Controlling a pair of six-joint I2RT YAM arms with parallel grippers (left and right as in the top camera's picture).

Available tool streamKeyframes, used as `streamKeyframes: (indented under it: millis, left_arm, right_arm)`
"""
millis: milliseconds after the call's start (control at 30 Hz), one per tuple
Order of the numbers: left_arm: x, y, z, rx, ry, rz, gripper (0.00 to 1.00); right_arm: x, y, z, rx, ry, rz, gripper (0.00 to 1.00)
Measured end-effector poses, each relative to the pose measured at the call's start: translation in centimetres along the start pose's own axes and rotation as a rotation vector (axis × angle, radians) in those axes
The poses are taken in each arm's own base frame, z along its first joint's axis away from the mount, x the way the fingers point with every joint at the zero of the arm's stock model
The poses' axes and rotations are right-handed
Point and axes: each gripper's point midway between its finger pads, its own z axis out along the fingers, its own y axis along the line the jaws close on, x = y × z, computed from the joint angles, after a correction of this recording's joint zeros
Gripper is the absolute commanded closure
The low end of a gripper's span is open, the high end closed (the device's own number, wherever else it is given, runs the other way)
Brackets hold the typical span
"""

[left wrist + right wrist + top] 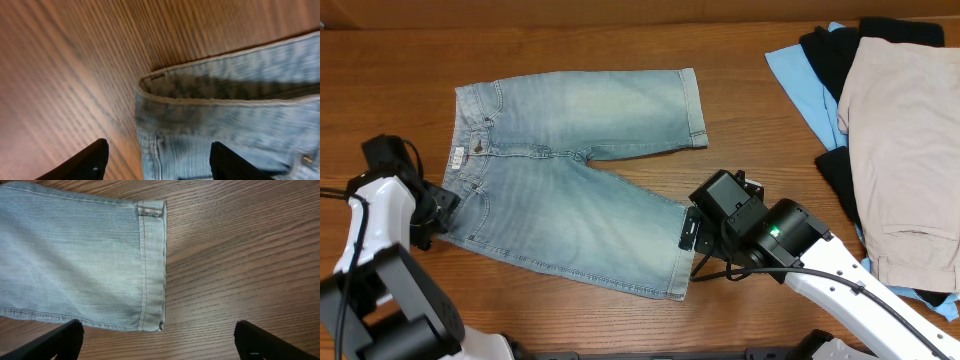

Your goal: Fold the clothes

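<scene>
— What takes up most of the overhead view?
— A wood-grain tabletop [620, 40]. Left of centre on it lie the light-blue denim shorts [570, 190], spread flat. The waistband is toward the left edge. The upper leg runs level to the right and the lower leg slants toward bottom centre.

— And the other clothes?
— They are heaped at the right edge, well apart from the shorts. A beige garment [900, 150] is on top, a black garment [825, 50] is under it, and a sky-blue garment [795, 75] shows at the pile's left side.

— Where is the right arm?
— The right gripper [160, 337] sits at the end of the lower leg, beside the leg hem [152, 265]. In its wrist view the jaws stand wide apart and hold nothing. The hem's lower corner lies between them, just above their tips in the frame, with bare wood to its right.

— The left?
— The left gripper [157, 157] is at the lower-left corner of the waistband [210, 95]. Its jaws are also parted and empty. The blurred wrist view shows denim running down between the tips, nearer the right-hand one. I cannot tell whether either tip touches the cloth.
</scene>
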Motion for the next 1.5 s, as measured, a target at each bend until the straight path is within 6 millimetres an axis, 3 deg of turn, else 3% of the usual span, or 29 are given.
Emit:
streamKeyframes:
  millis: [200, 267, 333, 400, 433, 733, 1067, 1133, 1333, 1433, 1500]
  left_arm:
    - [0.0, -0.6, 2.2, -0.004, 0.025, 0.031, 0.34]
    - [0.1, -0.6, 2.8, -0.014, 0.030, 0.036, 0.39]
    - [0.0, -0.6, 3.4, -0.020, 0.032, 0.042, 0.57]
    - [-0.1, -1.0, 3.5, -0.010, 0.027, 0.054, 0.88]
    - [-0.1, -1.1, 3.6, -0.009, 0.026, 0.051, 0.96]
    - [-0.2, -1.2, 3.5, -0.008, 0.025, 0.056, 0.96]
    - [-0.1, -1.3, 3.5, -0.001, 0.030, 0.055, 0.96]
    - [-0.1, -1.3, 3.5, -0.001, 0.029, 0.055, 0.96]
    - [-0.1, -1.3, 3.5, -0.001, 0.029, 0.055, 0.96]
    - [-0.1, -1.3, 3.5, -0.001, 0.029, 0.055, 0.96]
    - [-0.1, -1.3, 3.5, -0.001, 0.029, 0.055, 0.96]
  right_arm:
    - [-0.1, -0.1, 0.0, 0.005, -0.006, 0.000, 0.00]
    - [-0.1, -0.1, 0.2, 0.003, -0.007, 0.001, 0.00]
    - [0.2, -0.4, 0.8, 0.014, 0.003, 0.001, 0.00]
    - [0.8, -0.9, 1.6, 0.024, 0.022, -0.001, 0.02]
    - [1.0, -0.9, 1.9, 0.023, 0.030, -0.001, 0.03]
    - [3.5, -0.2, 4.2, -0.055, 0.135, -0.015, 0.09]
    - [6.7, 2.4, 6.4, -0.186, 0.242, -0.240, 0.14]
    - [7.6, 2.7, 7.6, -0.171, 0.294, -0.266, 0.15]
    - [10.9, 1.5, 11.3, -0.064, 0.463, -0.310, 0.30]
    - [11.0, 1.5, 11.3, -0.066, 0.470, -0.314, 0.44]
    - [11.0, 1.6, 11.3, -0.068, 0.468, -0.319, 0.64]
